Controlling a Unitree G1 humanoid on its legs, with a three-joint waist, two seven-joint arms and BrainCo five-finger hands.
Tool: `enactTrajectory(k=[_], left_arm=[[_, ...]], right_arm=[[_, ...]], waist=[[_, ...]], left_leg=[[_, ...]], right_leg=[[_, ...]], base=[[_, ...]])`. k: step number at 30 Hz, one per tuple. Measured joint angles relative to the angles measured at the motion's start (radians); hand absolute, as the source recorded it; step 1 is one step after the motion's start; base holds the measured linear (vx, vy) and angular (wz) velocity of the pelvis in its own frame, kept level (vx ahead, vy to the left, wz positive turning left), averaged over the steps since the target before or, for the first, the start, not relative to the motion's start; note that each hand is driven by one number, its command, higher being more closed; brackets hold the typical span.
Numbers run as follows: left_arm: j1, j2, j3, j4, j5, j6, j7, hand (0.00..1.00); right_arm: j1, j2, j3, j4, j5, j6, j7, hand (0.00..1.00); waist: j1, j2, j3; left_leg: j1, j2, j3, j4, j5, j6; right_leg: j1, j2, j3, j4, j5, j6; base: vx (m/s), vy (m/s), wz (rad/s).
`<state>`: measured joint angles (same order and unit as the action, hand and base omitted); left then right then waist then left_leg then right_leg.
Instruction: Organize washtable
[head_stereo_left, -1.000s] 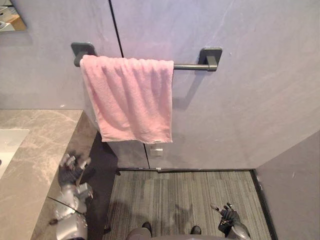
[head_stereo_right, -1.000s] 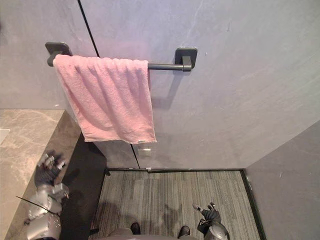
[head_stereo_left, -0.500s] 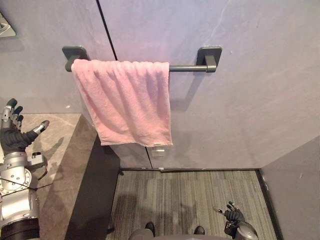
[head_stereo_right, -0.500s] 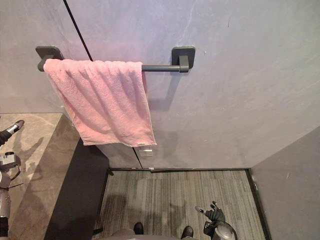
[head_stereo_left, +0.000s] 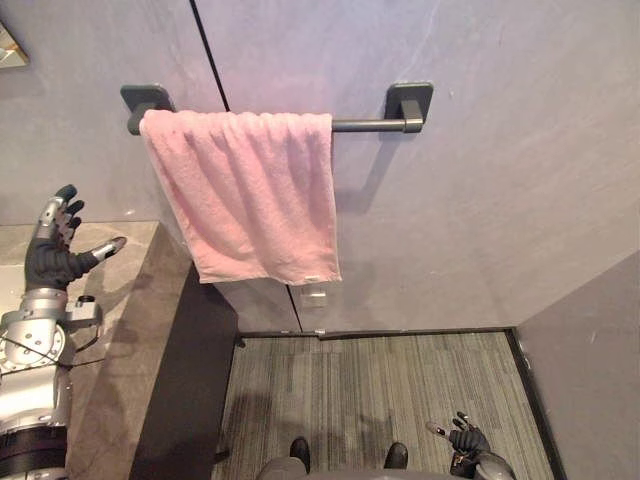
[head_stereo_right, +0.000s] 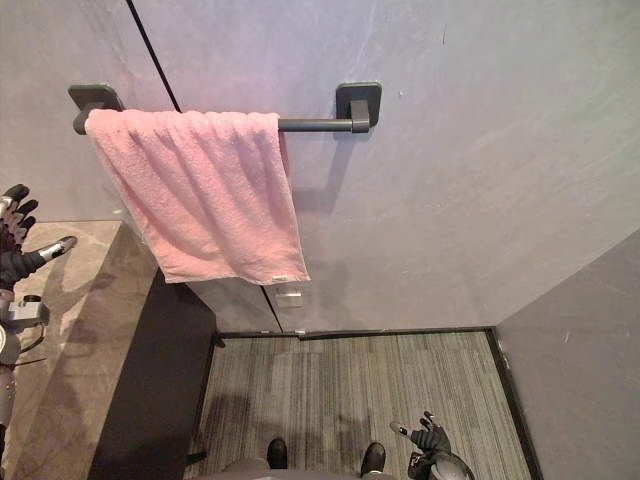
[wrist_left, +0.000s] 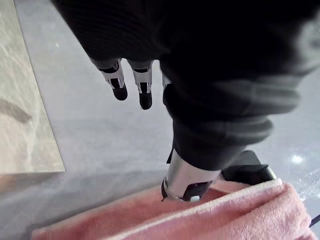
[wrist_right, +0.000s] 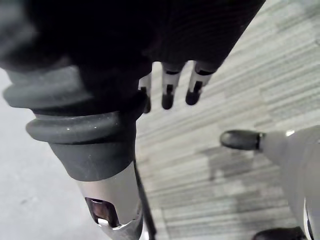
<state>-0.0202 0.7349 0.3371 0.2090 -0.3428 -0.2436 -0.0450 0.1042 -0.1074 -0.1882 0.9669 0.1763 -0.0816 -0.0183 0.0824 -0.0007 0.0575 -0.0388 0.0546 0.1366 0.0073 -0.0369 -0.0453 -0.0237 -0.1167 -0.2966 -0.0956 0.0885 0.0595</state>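
Washtable, pink towel draped on rail
Left hand above washtable, fingers spread; right hand loosely open

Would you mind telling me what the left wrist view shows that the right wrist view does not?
The left wrist view takes in the pink towel beside the dark rail bracket, plus the marble counter. The right wrist view takes in the striped floor instead. Both show grey wall and an open, empty hand with straight fingers: the left hand and the right hand.
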Motion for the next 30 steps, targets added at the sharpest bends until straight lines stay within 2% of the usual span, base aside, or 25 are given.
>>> enactTrajectory(k=[1, 13, 17, 30], left_arm=[[-0.009, 0.008, -0.01, 0.005, 0.0, 0.0, 0.0, 0.0], [-0.14, 0.032, -0.097, 0.118, 0.002, 0.017, 0.017, 0.0], [-0.174, 0.04, -0.109, 0.131, 0.001, 0.022, 0.029, 0.0], [-0.208, 0.046, -0.173, 0.2, -0.069, 0.037, 0.044, 0.0]], right_arm=[[-0.001, 0.0, 0.0, 0.0, -0.001, 0.001, 0.0, 0.0], [-0.008, 0.001, 0.0, 0.0, -0.011, 0.005, -0.002, 0.0], [-0.019, 0.001, 0.001, -0.001, -0.011, 0.005, -0.005, 0.0], [-0.06, 0.002, 0.023, -0.002, -0.008, 0.006, -0.025, 0.0]], waist=[[-0.012, -0.001, -0.001], [-0.017, -0.009, 0.0], [-0.017, -0.021, 0.005], [-0.027, -0.031, 0.055]], left_leg=[[0.0, 0.0, 0.0, -0.002, 0.0, 0.0], [-0.035, -0.002, 0.019, -0.006, 0.0, 0.001], [-0.063, -0.001, 0.028, 0.0, 0.0, 0.001], [-0.106, -0.002, 0.071, 0.01, 0.002, 0.003]], right_leg=[[-0.001, 0.0, 0.0, -0.001, 0.0, 0.0], [-0.05, 0.0, 0.023, -0.001, 0.009, -0.005], [-0.08, 0.0, 0.032, -0.001, 0.016, -0.006], [-0.144, -0.001, 0.079, -0.001, 0.039, -0.012]], base=[[0.0, 0.0, 0.0], [0.0, 0.0, -0.05], [-0.02, -0.003, -0.07], [-0.03, 0.002, -0.1]])
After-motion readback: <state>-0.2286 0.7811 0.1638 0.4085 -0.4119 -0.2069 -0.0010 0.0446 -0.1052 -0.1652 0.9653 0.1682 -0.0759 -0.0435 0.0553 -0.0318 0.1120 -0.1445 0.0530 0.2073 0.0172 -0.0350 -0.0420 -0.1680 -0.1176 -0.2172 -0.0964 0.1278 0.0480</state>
